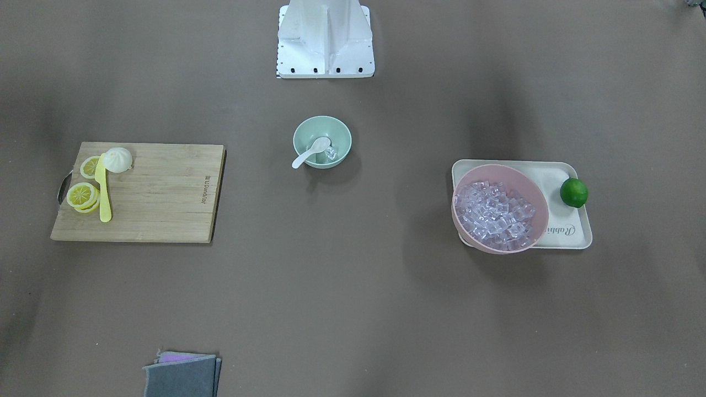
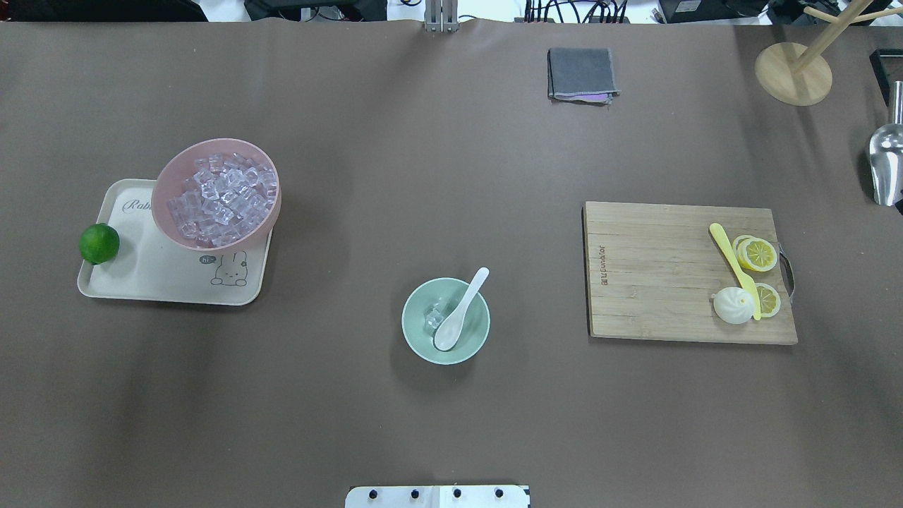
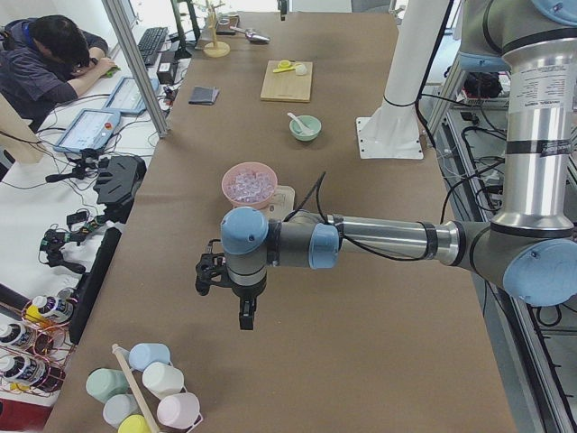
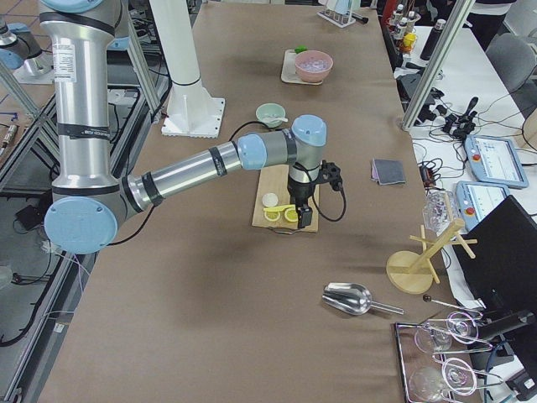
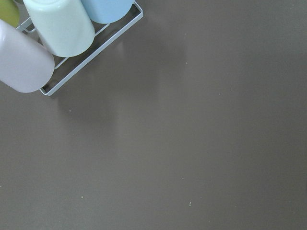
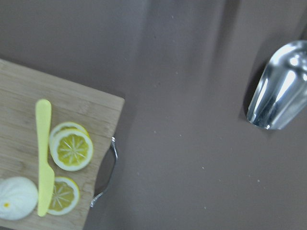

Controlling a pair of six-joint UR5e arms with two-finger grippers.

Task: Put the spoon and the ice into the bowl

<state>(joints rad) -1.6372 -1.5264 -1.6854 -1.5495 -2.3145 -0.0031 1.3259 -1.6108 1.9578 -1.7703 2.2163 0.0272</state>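
The mint-green bowl (image 2: 416, 339) stands mid-table in front of the robot's base and also shows in the front-facing view (image 1: 342, 135). The white spoon (image 2: 460, 309) lies in it, scoop down and handle over the rim. A clear ice cube (image 2: 433, 316) sits in the bowl beside the scoop. The left gripper (image 3: 245, 316) hangs far off near the table's left end, above bare table. The right gripper (image 4: 304, 220) hangs past the handle end of the cutting board. Neither gripper shows in any view but the side ones, so I cannot tell whether they are open or shut.
A pink bowl (image 2: 169, 176) full of ice cubes stands on a cream tray (image 2: 141, 279) with a lime (image 2: 99, 243). A wooden cutting board (image 2: 656, 282) holds a yellow knife (image 2: 734, 268) and lemon slices. There is also a grey cloth (image 2: 581, 73), a metal scoop (image 6: 278, 91) and a cup rack (image 5: 53, 33).
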